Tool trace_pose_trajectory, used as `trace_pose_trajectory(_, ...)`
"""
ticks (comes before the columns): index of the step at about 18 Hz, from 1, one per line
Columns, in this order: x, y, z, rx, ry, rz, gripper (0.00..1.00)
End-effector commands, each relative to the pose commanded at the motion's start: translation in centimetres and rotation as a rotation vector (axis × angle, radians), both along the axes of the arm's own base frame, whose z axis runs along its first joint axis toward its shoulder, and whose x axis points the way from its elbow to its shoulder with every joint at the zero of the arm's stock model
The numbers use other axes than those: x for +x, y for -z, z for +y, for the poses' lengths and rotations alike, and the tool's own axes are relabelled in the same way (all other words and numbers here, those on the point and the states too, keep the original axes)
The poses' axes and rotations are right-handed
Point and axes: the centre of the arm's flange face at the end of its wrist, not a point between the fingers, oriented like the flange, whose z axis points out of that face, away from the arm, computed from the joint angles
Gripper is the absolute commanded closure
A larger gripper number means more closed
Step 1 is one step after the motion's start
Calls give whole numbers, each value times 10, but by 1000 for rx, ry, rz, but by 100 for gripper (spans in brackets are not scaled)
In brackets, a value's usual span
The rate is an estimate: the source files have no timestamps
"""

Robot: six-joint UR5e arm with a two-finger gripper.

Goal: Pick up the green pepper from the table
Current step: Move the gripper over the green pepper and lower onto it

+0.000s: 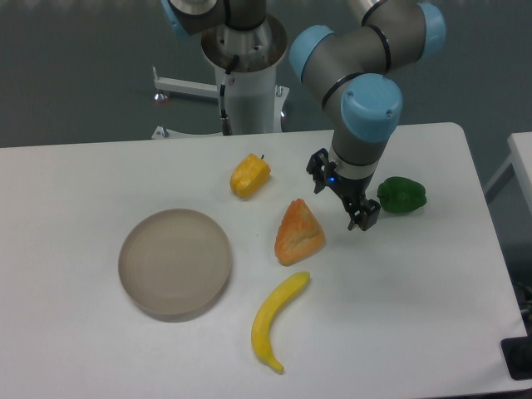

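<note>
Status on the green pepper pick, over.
Gripper open, empty, left of green pepper. Pepper on table, untouched. Nothing between them.

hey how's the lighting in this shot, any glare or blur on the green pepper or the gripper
Fixed camera view: soft, even light with faint shadows on the table; the green pepper shows small glossy highlights but stays readable; the gripper is dark and slightly soft, so its fingers are hard to separate; the plate has a mild sheen; no obvious distortion.
</note>
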Motion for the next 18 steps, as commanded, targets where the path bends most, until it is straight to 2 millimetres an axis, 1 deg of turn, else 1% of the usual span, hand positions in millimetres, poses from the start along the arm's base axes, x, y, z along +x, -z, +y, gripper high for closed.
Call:
trace_pose_trajectory(5, -1, 3, 1, -3, 14, -1, 0)
trace_pose_trajectory(7, -1, 9, -1, -11, 17, -6, 0)
trace_pose_trajectory(10, -21, 20, -11, 26, 53, 7, 0)
trace_pose_trajectory(13, -27, 27, -15, 33, 132, 12, 0)
trace_pose_trajectory(14, -33, 31, -20, 30, 170, 8, 0)
trace_pose_trajectory(16, -52, 38, -35, 25, 258, -3, 0)
trace_pose_trajectory(17, -67, 45, -45, 24, 322, -13, 0)
trace_pose_trajectory(18, -74, 51, -49, 22, 432, -21, 0)
